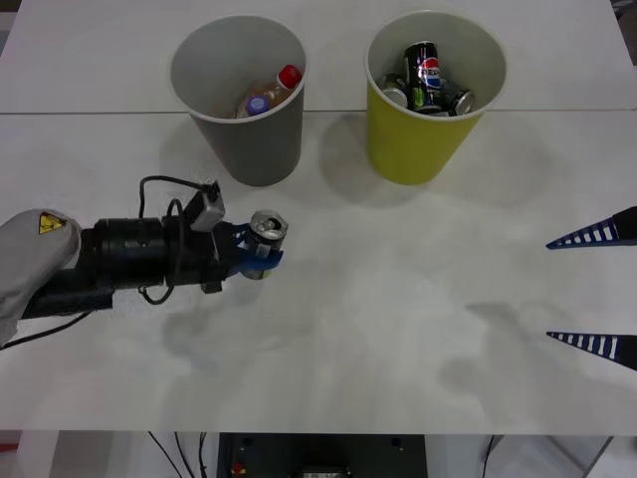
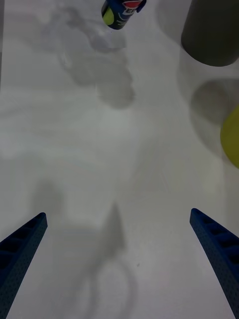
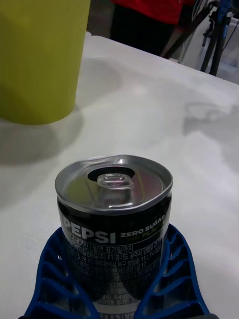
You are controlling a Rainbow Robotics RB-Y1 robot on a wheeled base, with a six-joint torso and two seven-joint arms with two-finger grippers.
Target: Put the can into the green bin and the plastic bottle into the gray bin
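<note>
The can (image 1: 266, 231), a small black aluminium drink can with white Pepsi Zero Sugar lettering and a shiny silver pull-tab top, stands upright with its long axis vertical and its opened top facing up, clasped around its lower body by the left gripper (image 1: 254, 257), whose 2 blue ribbed fingers (image 3: 170, 279) curve against its smooth sides; the jaws are closed just to the can's width. It sits over the white worktop (image 1: 398, 319), in front of the gray bin (image 1: 242, 139), a plain gray round tapered bucket with a paler inner wall that holds 2 plastic bottles, 1 with a red cap (image 1: 289, 76) and 1 with a purple cap (image 1: 257, 103). To the right of that bucket, near it but not touching, stands the green bin (image 1: 418, 139), a yellow-green round tapered bucket of the same shape, with several cans piled inside, among them 1 black-and-blue Pepsi can (image 1: 423, 68) standing on end. The right gripper (image 1: 597, 289) hangs over the worktop's right side, well apart from both buckets, its 2 blue ribbed fingers spread wide with nothing between them.
</note>
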